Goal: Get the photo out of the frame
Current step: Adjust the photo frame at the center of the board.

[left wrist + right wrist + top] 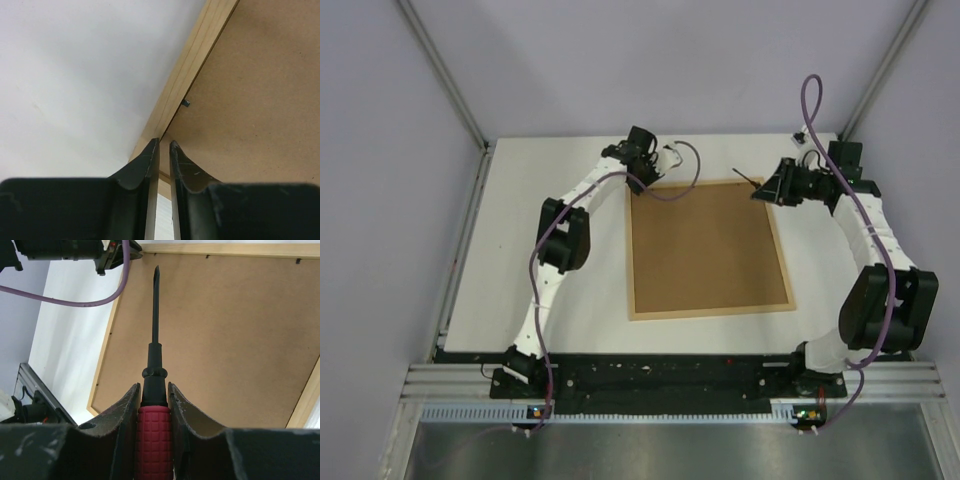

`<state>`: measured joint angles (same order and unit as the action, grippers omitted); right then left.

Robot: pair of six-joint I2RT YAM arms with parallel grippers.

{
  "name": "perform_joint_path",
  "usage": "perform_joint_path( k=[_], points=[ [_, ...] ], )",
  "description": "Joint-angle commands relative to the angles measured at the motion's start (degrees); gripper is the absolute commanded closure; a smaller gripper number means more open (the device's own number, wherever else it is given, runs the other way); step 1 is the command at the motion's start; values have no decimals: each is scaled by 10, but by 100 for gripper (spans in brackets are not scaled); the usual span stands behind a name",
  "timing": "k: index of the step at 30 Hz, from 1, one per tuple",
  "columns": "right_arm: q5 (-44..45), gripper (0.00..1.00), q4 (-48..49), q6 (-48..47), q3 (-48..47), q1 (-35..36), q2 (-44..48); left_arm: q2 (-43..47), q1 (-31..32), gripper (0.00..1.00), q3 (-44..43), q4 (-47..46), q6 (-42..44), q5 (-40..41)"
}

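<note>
One frame (708,312), light wood, lies face down around the middle of the worktop (510,200). One brown backing board (705,245) fills it. The photo is hidden; only the back shows.

Small dark tabs on the rim: two (207,256) counted along one side in the right wrist view, one in the left wrist view. The rest are too small to count from above.

Two arms. The left gripper (164,145) is at the frame's far left corner, jaws drawn almost together with only a thin slit between them. Pale rim shows through the slit; cannot tell whether anything is pinched.

The right gripper (152,387) is by the far right corner, jaws clamped on one screwdriver (154,430) with a red gridded handle and black shaft. Its tip reaches out over the board towards the left arm; cannot tell if it touches.

One purple cable (75,300) crosses the right wrist view, its ends cut off.
</note>
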<state>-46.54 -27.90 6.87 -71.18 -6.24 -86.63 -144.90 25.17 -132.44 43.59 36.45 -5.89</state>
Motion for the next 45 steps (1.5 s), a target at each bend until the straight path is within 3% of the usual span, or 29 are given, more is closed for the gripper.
perform_joint_path(
  k=[1,4,8,14,19,24,31,40,45],
  points=[
    [-32,100,11,-14,-3,3,36,-24,-4,83,-2,62,-10,24],
    [-36,100,12,-16,-3,3,35,-19,-7,80,0,59,-18,24],
    [-38,100,14,-16,-1,2,37,9,-18,53,13,17,-32,5],
    [-39,100,13,-18,1,-2,42,53,-28,46,37,-61,-46,-18],
    [-41,100,12,-18,2,-4,42,14,-28,45,-2,-33,-21,34],
    [-43,100,13,-18,2,-4,43,-17,-28,48,-4,7,11,97],
    [-42,100,12,-18,7,-4,42,-19,-42,73,10,79,6,142],
    [-11,100,13,6,41,-4,-23,14,-91,83,78,184,-127,129],
    [25,100,94,81,82,-3,-61,31,-110,89,115,229,-206,88]
  ],
)
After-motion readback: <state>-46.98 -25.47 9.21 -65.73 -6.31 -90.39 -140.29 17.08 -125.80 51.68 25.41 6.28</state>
